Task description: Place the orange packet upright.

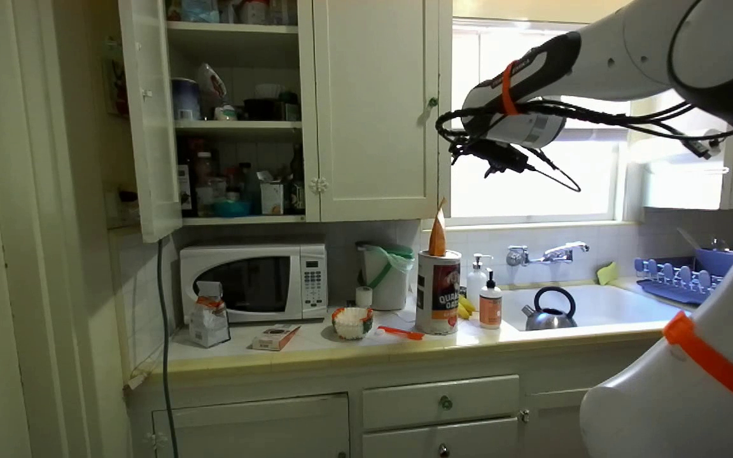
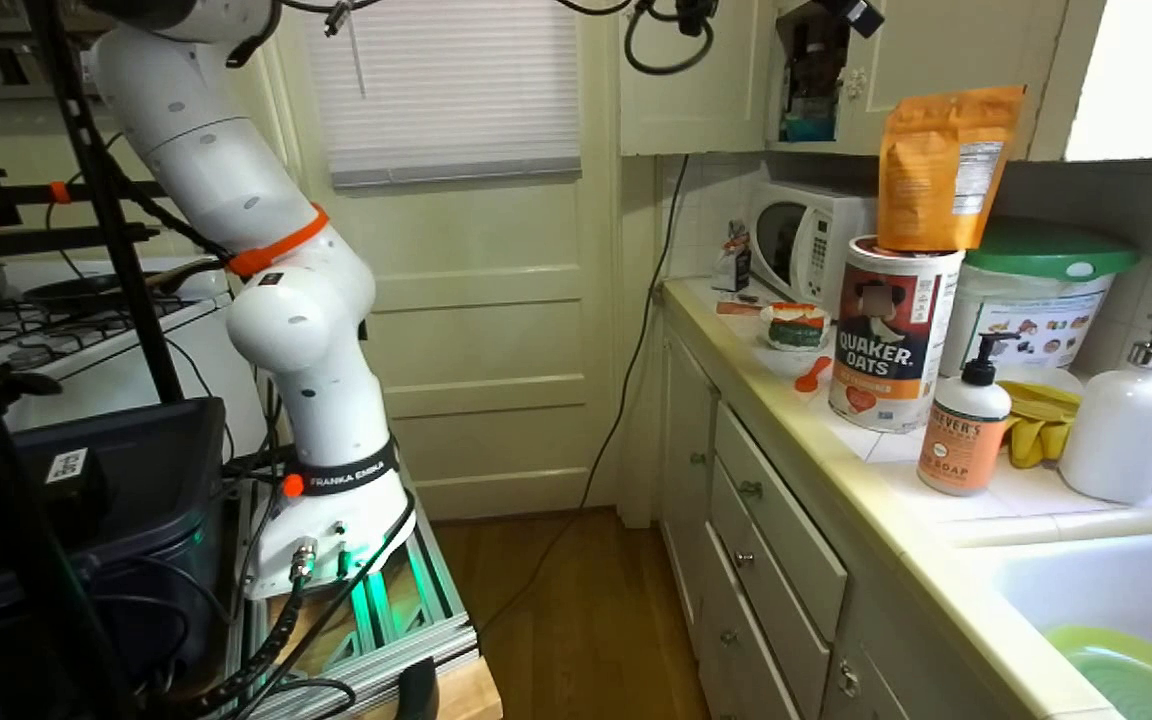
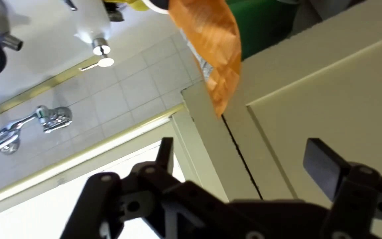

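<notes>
**Orange packet standing on an oats can, with the pincer spread**

Nearest, my pincer (image 3: 242, 159) hangs spread wide, holding nothing. Beyond and apart from it, the orange packet (image 2: 946, 170) stands upright on top of the oats can (image 2: 886, 340) in both exterior views; I judge the placement complete. Its creased, shiny skin suggests a soft, light, rather slippery body, apt to crumple or tip. Were straightening needed, I would take it across the thin upper edge and squeeze gently. Below, the tiled counter (image 1: 315, 359) bears the can, with a soap bottle (image 2: 961, 435) near it and a white microwave (image 1: 245, 286) at the back. Farther along is the sink (image 1: 621, 305), and beyond that a bright window (image 1: 602, 172).
</notes>
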`<state>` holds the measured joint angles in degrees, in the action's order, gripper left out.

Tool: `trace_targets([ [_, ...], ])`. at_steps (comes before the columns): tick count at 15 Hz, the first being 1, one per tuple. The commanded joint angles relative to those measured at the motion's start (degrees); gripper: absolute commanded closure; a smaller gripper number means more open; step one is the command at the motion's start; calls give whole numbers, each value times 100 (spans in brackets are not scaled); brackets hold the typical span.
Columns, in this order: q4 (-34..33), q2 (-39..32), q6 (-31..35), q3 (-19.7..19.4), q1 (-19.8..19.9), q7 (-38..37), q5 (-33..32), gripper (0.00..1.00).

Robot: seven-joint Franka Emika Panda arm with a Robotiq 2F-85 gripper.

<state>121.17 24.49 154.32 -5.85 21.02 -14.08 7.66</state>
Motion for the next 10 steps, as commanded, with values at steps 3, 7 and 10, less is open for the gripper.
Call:
trace_targets([
  [3, 739, 1195, -1266, 252, 410, 77, -1603, 1],
  [7, 569, 1135, -1498, 121, 201, 113, -1631, 0],
  [10, 623, 1182, -1525, 121, 198, 156, -1660, 0],
])
